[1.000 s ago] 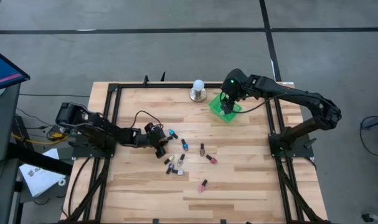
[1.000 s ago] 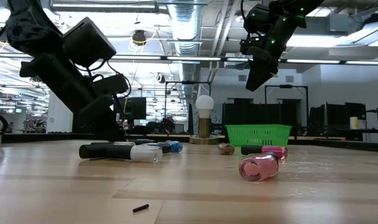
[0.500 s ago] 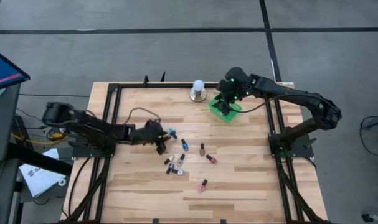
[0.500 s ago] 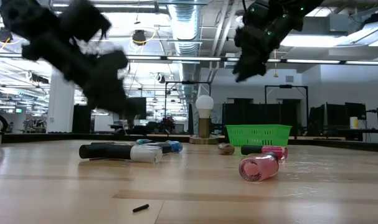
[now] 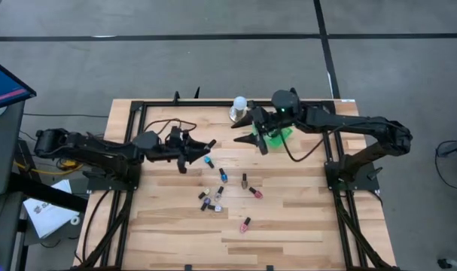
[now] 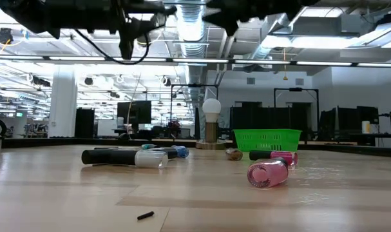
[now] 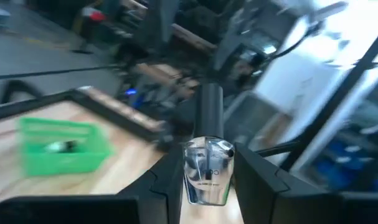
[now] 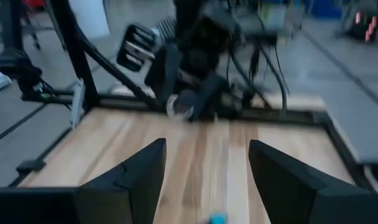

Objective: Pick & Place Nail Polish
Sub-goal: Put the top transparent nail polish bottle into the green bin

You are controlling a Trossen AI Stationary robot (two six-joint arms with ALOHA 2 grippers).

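Observation:
My left gripper point(image 5: 200, 145) hangs over the table's left middle, shut on a clear nail polish bottle point(image 7: 206, 168) with a dark cap point(image 7: 209, 115). My right gripper point(image 5: 243, 128) is open with nothing between its fingers point(image 8: 139, 177). It is raised beside the green basket point(image 5: 275, 134) and faces the left gripper. Several more nail polish bottles lie on their sides at the table's middle, among them a blue one point(image 5: 208, 160) and a pink one point(image 6: 267, 174). My left gripper pinches the bottle's clear body point(image 7: 204, 183) between its two fingers, one on each side. The fingers lie about level and point toward the table's right. The dark cap stands free of them, and the bottle is lifted well clear of the table.
A white-domed object on a metal base point(image 5: 239, 110) stands at the far edge, just left of the basket. The basket point(image 7: 61, 146) holds something small. A black frame rail point(image 5: 138, 120) runs round the tabletop. Bare wood lies toward the near edge.
My left gripper has risen from among the bottles with the clear bottle, tipping from pointing down to about level. My right gripper has swung from above the basket toward the table's left and tipped up to nearly level, staying open.

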